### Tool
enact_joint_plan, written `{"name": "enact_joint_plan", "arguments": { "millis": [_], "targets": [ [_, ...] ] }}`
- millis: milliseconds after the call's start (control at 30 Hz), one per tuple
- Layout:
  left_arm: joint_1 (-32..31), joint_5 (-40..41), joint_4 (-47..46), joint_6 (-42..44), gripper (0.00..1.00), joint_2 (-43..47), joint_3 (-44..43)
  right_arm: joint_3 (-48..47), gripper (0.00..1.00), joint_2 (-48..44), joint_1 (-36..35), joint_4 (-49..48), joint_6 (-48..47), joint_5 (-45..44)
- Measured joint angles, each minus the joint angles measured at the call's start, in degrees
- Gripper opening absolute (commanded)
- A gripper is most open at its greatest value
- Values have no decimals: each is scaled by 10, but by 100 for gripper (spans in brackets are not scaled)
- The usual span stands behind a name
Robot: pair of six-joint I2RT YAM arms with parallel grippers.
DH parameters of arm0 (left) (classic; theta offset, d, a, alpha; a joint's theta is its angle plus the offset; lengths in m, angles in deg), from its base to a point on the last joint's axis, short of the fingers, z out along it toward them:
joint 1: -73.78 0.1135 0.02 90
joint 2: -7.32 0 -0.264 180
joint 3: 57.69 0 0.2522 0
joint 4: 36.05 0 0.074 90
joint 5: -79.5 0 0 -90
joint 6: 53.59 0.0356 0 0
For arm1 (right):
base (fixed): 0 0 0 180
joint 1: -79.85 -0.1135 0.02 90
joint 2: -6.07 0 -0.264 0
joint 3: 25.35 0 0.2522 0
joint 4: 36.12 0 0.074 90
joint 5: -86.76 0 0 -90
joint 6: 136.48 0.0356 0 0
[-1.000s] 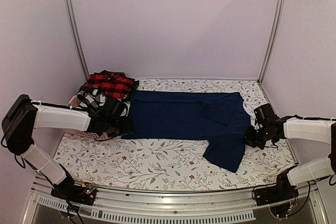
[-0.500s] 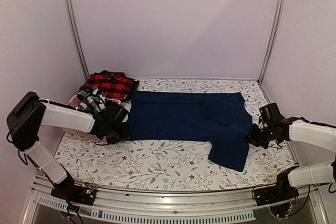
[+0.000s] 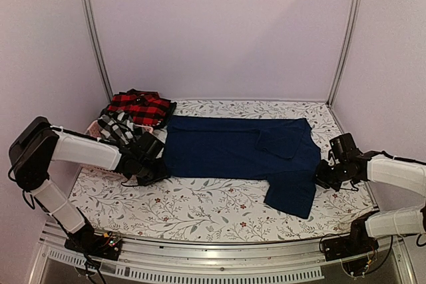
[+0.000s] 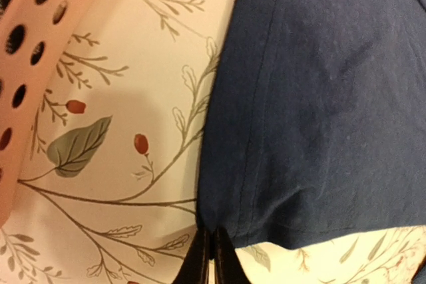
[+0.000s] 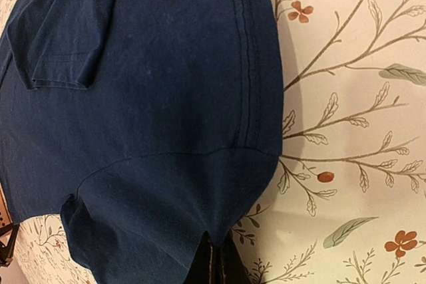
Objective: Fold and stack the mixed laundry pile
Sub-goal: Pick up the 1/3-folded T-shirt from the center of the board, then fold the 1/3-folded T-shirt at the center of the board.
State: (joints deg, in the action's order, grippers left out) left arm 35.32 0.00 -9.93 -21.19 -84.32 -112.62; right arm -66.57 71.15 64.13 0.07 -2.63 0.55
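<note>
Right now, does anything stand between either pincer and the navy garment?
Nothing visible does. The left pincer and the right pincer are each closed on an edge of the navy garment.

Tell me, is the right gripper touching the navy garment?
Touching. The right wrist view shows the right gripper closed on the edge of the navy garment, with the cloth pulled to a small point between its fingers.

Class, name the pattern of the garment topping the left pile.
The top garment is red-and-black plaid; clearest in top external view.
</note>
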Motion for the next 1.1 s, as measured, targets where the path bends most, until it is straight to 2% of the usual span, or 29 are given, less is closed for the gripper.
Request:
{"name": "enact_joint_plan", "arguments": {
  "millis": [467, 833, 1100],
  "targets": [
    [5, -8, 37, 13, 0, 60, 9, 27, 0, -96, 1, 37, 16, 23],
    [32, -11, 33, 41, 0, 72, -18, -30, 0, -26, 24, 20, -4, 24],
    [63, -21, 16, 69, 0, 75, -42, -80, 0, 10, 68, 5, -39, 41]
  ]
}}
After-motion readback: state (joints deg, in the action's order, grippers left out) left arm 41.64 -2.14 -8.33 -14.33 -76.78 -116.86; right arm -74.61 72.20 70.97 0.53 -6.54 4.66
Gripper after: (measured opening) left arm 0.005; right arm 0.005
